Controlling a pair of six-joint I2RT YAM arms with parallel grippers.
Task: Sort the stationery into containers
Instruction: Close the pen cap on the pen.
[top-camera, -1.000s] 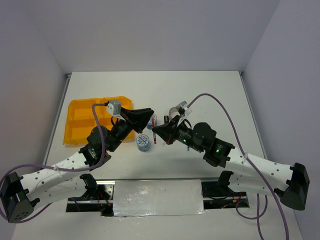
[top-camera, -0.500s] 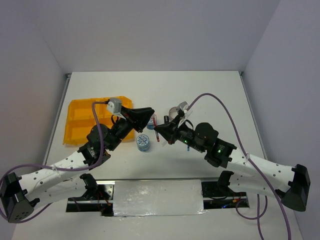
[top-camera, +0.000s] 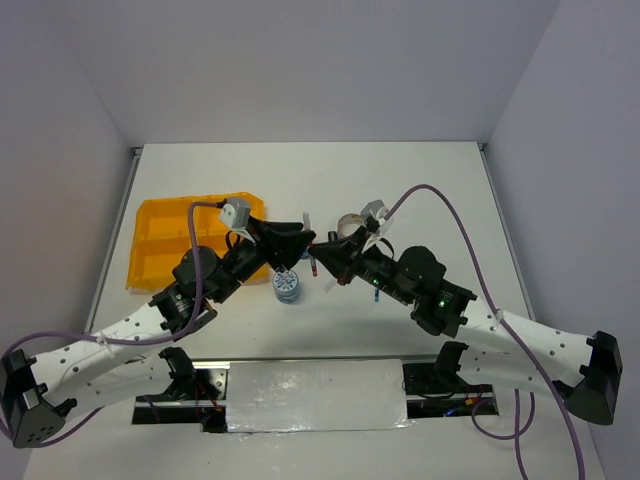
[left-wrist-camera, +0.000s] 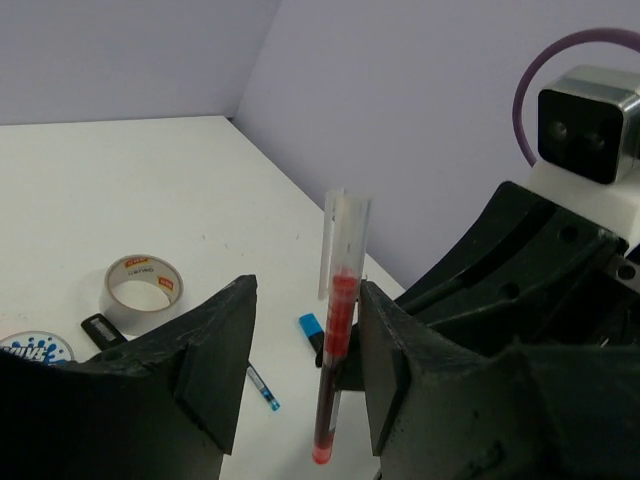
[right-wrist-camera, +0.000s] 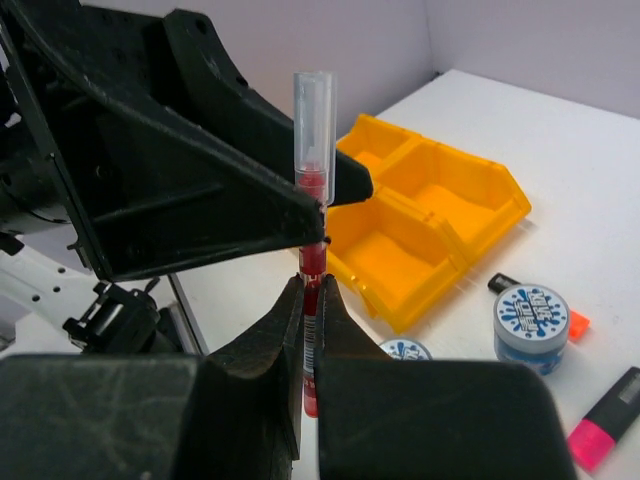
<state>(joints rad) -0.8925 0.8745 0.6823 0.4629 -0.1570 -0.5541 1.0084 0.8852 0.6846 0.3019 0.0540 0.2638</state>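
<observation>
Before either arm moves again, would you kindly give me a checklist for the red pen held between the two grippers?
1. Right gripper is clamped on the red pen: ok.
2. Left gripper is open, with one jaw on each side of the pen: ok.
3. Pen is centred between the left jaws: not ok. It sits close to one jaw, and whether it touches cannot be told.
4. Pen is upright with its clear cap on top: ok.
5. Yellow tray has free compartments: ok. Those seen from the right wrist look empty.
6. Clearance above the patterned tub beneath the grippers: cannot tell.
</observation>
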